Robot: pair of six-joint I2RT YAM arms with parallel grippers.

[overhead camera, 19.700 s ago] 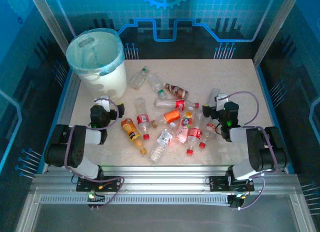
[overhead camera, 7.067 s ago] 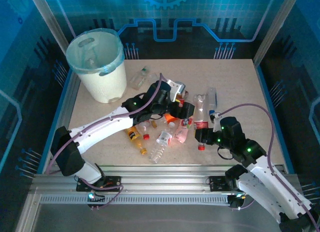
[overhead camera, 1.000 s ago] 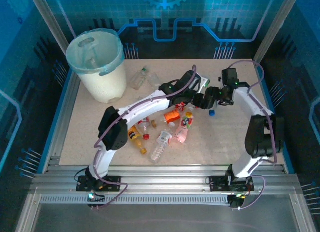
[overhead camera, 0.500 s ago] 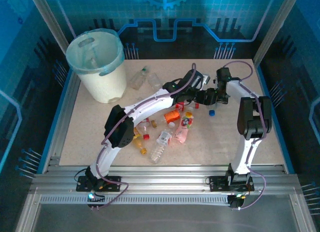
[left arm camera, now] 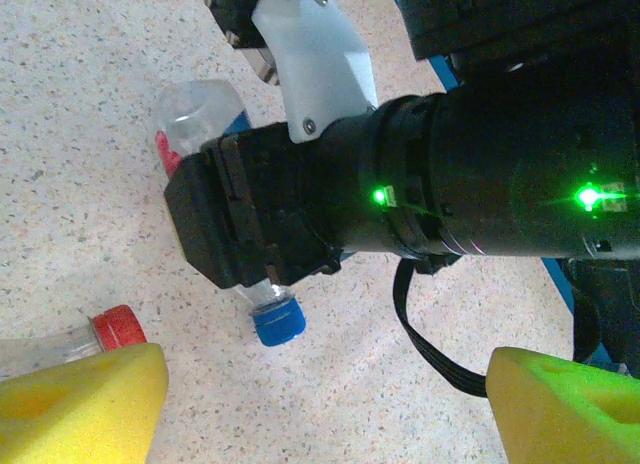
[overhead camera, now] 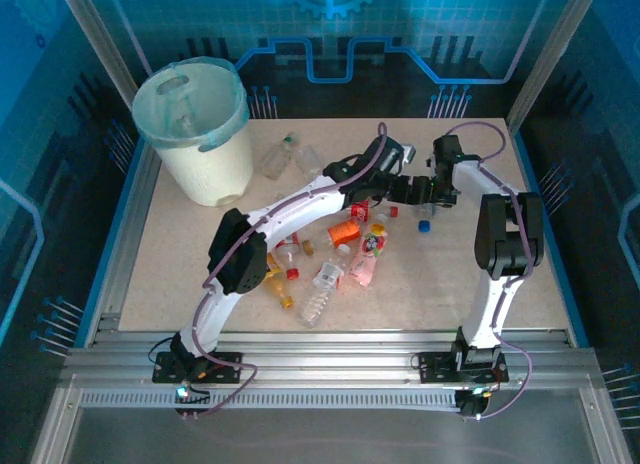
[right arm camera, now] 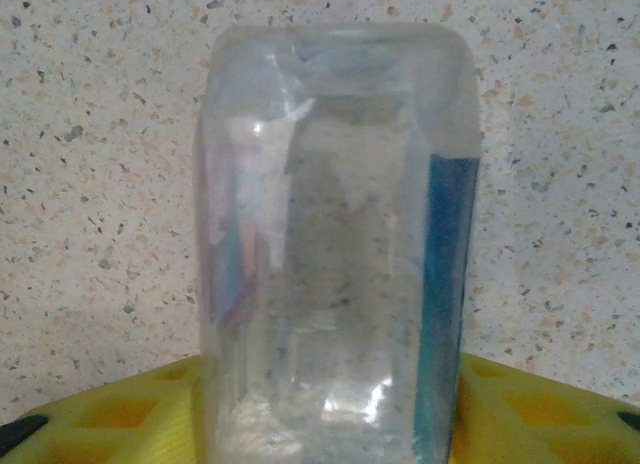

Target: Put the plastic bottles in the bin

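Close up, yellow fingers [right arm camera: 110,419] of the right gripper [right arm camera: 330,414] clamp a clear bottle [right arm camera: 330,234] lying on the table [right arm camera: 90,134]. The left wrist camera adds its blue cap [left arm camera: 278,322]; the left gripper [left arm camera: 320,414] gapes wide, empty. Overhead, the bin [overhead camera: 215,169] stands far left, well apart.

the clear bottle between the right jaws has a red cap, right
No: the clear bottle between the jaws of the right gripper has a blue cap, not red; the left wrist view shows it. The red cap there belongs to another bottle.
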